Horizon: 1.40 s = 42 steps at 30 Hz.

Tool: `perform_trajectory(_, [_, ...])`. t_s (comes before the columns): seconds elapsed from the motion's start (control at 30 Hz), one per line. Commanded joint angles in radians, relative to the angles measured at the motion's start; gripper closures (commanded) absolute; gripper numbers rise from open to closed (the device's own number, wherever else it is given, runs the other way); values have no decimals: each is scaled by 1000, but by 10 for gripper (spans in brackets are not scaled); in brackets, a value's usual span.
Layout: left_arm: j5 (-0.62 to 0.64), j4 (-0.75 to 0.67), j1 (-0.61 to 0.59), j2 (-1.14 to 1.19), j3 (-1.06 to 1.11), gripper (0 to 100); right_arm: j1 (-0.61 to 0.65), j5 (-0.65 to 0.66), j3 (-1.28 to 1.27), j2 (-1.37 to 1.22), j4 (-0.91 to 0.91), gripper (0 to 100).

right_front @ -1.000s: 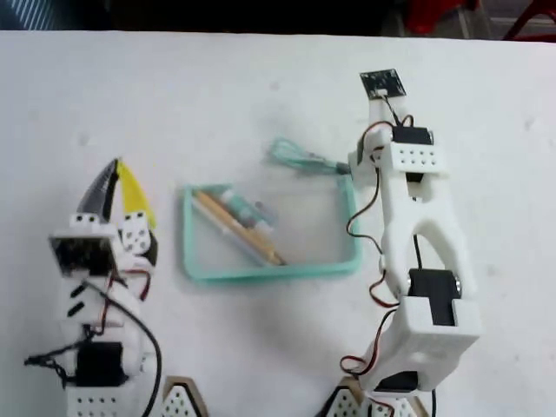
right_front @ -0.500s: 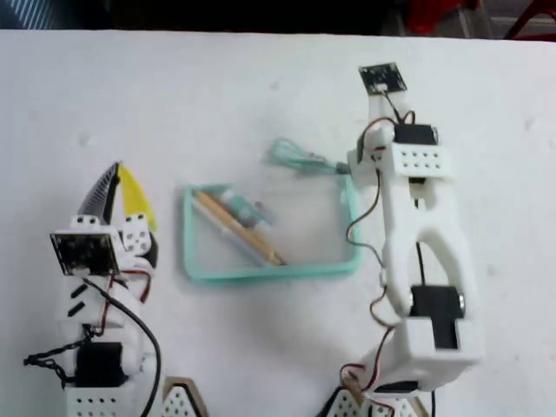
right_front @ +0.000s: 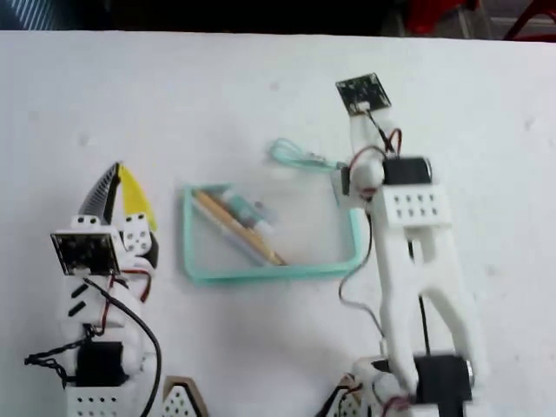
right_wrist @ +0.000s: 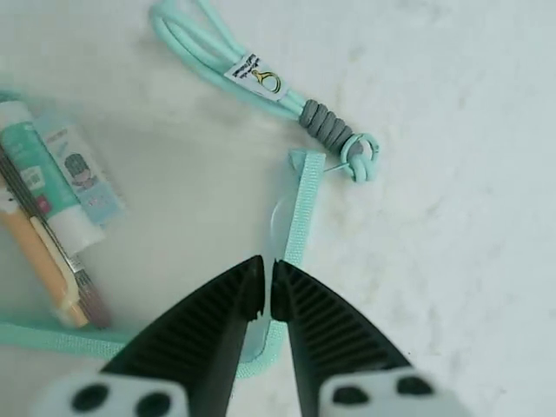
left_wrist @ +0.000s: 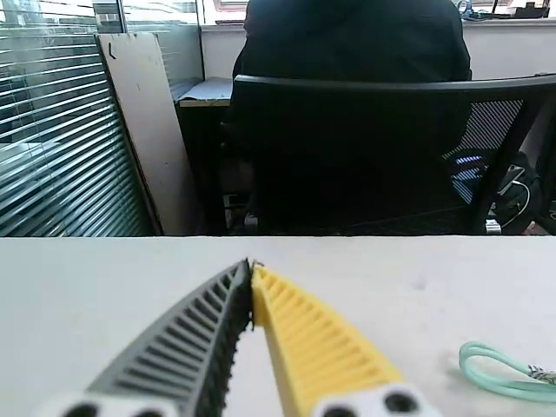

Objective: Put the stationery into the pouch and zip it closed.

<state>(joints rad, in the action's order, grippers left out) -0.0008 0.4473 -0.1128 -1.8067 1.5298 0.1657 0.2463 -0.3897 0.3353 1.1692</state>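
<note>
A clear pouch with a teal rim (right_front: 261, 274) lies flat mid-table. Inside it are a wooden pencil (right_front: 234, 228) and a small glue stick (right_front: 248, 210). A teal cord (right_front: 291, 156) trails from its far right corner. My right gripper (right_front: 345, 182) is at that corner. In the right wrist view its black tips (right_wrist: 265, 274) are shut right over the pouch's teal edge strip (right_wrist: 300, 200); I cannot tell whether they pinch it. The cord (right_wrist: 217, 52), glue stick (right_wrist: 43, 182) and pencil (right_wrist: 43, 261) lie beyond. My left gripper (right_front: 117, 165) is shut and empty, left of the pouch.
White table runs to a dark far edge (right_front: 217, 31). Both arm bases stand at the near edge, either side of the pouch. The left wrist view shows its shut tips (left_wrist: 250, 265), a bit of cord (left_wrist: 495, 369) and a dark chair (left_wrist: 365, 148) past the table.
The right arm has drawn back toward the near edge and swung its gripper slightly left at the pouch's far right corner; that corner has shifted a little. The left arm has kept still.
</note>
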Motion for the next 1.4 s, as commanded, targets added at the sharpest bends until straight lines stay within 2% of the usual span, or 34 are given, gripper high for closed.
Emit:
perform_trajectory(0.0, [-11,5,12,-12,-43,976,16,-8,-126,205,-93,981])
perform_trajectory(0.37, [-11,6,13,-10,-43,976,154,0,-735,786,-544,981])
perform_trajectory(0.8, [-11,9,13,-10,-43,976,153,-5,-1114,1481,-584,981])
perform_trajectory(1.2, [-15,5,13,-10,-28,976,151,0,-1145,1435,-636,981])
perform_trajectory(1.37, [-112,5,38,-10,-23,976,151,0,-1158,1435,-638,981])
